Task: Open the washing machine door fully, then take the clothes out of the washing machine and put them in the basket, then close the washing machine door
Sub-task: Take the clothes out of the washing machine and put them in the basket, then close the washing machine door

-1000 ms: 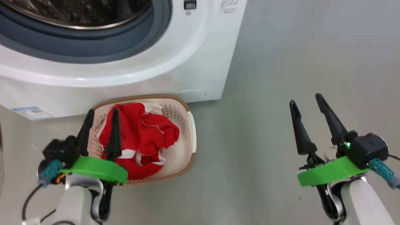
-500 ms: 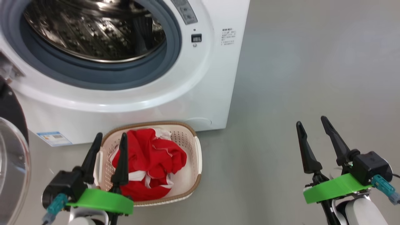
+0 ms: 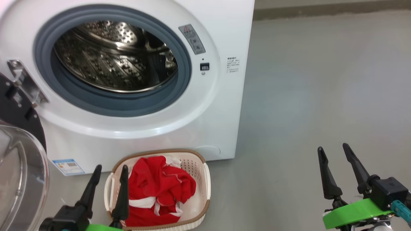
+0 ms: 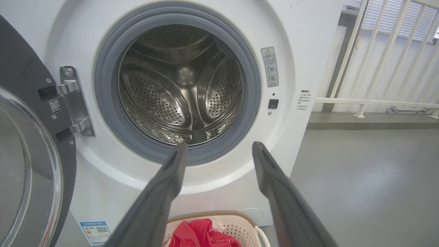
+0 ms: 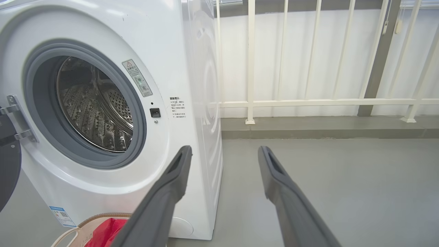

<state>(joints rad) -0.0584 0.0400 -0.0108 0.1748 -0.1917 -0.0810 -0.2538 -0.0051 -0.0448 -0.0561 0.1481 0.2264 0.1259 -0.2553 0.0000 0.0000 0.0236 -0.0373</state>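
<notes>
Red soft clothes with white trim (image 3: 159, 189) lie piled in the small cream plastic basket with the brown rim (image 3: 207, 179). The basket sits on the grey floor (image 3: 305, 80), just in front of the big white washing machine (image 3: 224, 32).

The things themselves have not moved in the last second. The robot's head has looked up. Before, it looked down at the basket and saw just the bottom of the round hole. Now the whole shiny steel drum (image 3: 112, 57) is in sight, and I see no clothes left in it. The big round black door with the clear glass window (image 3: 16, 173) now shows at the left, swung wide open.

The left end effector (image 3: 111, 168) hangs by the basket's near left corner with its two dark fingers apart, holding nothing. The right end effector (image 3: 332, 148) is well off to the right over bare floor, fingers apart and empty too.

So I think the clothes part is done. Only shutting the door is left, and the left arm is the closer one.
</notes>
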